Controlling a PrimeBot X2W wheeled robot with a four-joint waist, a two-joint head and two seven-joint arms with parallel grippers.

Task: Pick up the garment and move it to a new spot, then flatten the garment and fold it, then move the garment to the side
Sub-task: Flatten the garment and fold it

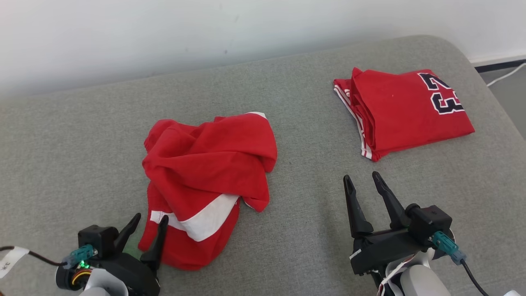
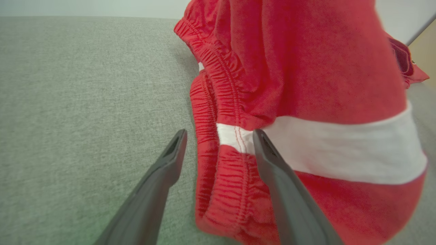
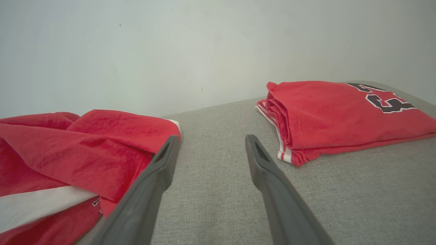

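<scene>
Two hands spread wide | left hand (image 1: 151,217) straddles garment (image 1: 205,164) edge | right hand (image 1: 362,176) nearby, apart

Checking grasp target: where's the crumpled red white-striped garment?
Head view: crumpled red garment lies left of centre on the grey fabric surface, its waistband edge at the open left gripper; folded red numbered jersey to its right.

It looked like a plain room indoors, but which kind was hard to tell. A soft grey cloth-covered top (image 1: 304,102) stood against a bare white wall (image 1: 144,33). A white cable (image 1: 508,74) lay on the floor (image 1: 513,94) beside it.
</scene>
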